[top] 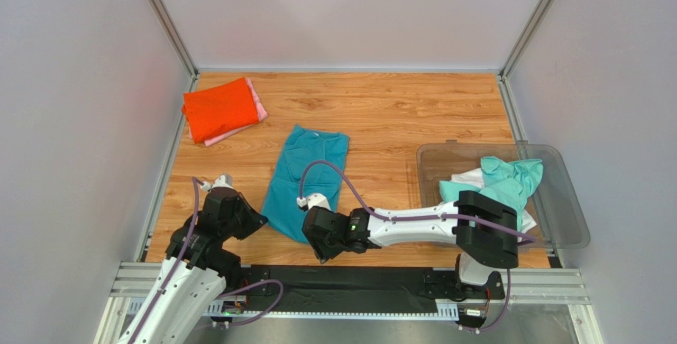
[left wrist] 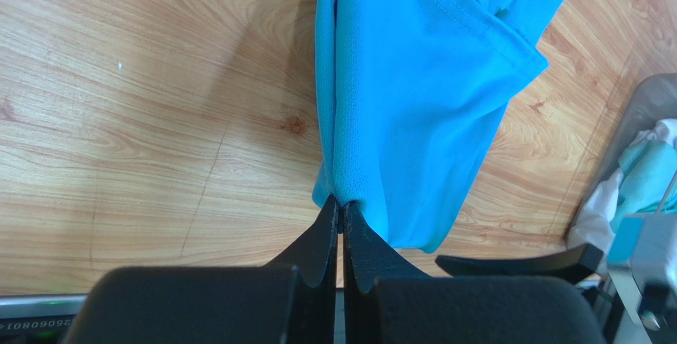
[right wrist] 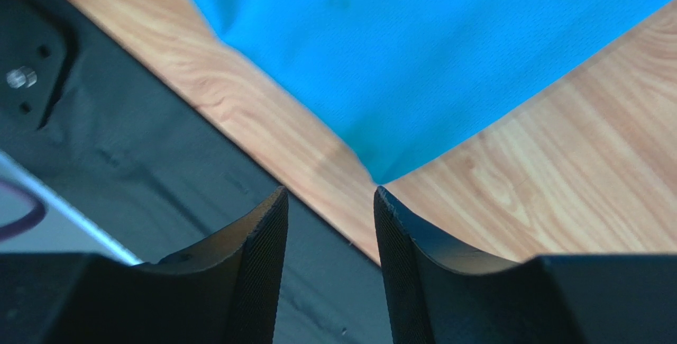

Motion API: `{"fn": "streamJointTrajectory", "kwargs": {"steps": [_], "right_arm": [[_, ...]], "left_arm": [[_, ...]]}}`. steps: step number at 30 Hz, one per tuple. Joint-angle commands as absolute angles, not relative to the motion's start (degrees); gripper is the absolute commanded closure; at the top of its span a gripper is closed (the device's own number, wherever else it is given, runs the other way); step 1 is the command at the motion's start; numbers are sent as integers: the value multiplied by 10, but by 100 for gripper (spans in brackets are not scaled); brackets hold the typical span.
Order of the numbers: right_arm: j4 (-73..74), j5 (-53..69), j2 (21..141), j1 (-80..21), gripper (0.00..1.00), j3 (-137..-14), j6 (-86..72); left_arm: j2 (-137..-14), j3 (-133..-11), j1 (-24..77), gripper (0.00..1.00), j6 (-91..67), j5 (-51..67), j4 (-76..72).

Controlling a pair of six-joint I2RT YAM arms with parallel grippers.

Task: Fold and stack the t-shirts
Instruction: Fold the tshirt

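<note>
The wooden table (top: 397,114) carries everything, walled by grey panels on three sides. One clear plastic bin (top: 572,201) sits at its right edge, well apart from the cloth in the middle, and the right arm's elbow reaches across in front of it.

Five shirts are visible. One teal t-shirt (top: 306,169) lies folded lengthwise into a long strip at the centre, running towards the near edge. At the far left corner, one folded orange-red t-shirt (top: 218,110) rests on one pink t-shirt (top: 256,106), whose edge peeks out beside it. Inside the bin, one mint-green t-shirt (top: 508,177) lies crumpled over one white t-shirt (top: 469,179).

The left gripper (left wrist: 342,217) is clenched on the near left corner of the teal t-shirt. The right gripper (right wrist: 330,193) hangs with its fingers spread, the near right corner just ahead of them, above the table's edge and the black base strip (right wrist: 159,145).
</note>
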State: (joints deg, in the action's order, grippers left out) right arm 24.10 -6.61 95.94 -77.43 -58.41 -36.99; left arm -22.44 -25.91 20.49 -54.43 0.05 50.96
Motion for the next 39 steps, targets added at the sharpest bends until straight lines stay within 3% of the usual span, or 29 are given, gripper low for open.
{"fn": "streamJointTrajectory", "kwargs": {"steps": [1,7,10,11,13,16,27,39], "right_arm": [[241,-98,983,-758,54,-610,-366],[241,-88,1007,-756,56,-613,-362],[234,-81,1012,-756,74,-611,-361],[232,-69,1012,-756,86,-612,-361],[227,-61,1005,-761,95,-611,-359],[226,-38,976,-775,100,-610,-359],[192,145,846,-798,100,-594,-385],[192,227,762,-721,100,-573,-420]], "left_arm": [[-225,-265,202,100,-557,1,516],[-223,-265,202,100,-561,-15,519],[-222,-267,202,100,-563,-18,523],[-221,-269,202,100,-564,-19,525],[-218,-276,203,100,-568,-23,531],[-207,-300,202,100,-570,-32,559],[-110,-398,202,100,-579,-72,640],[-202,-458,202,100,-554,-64,544]]}}
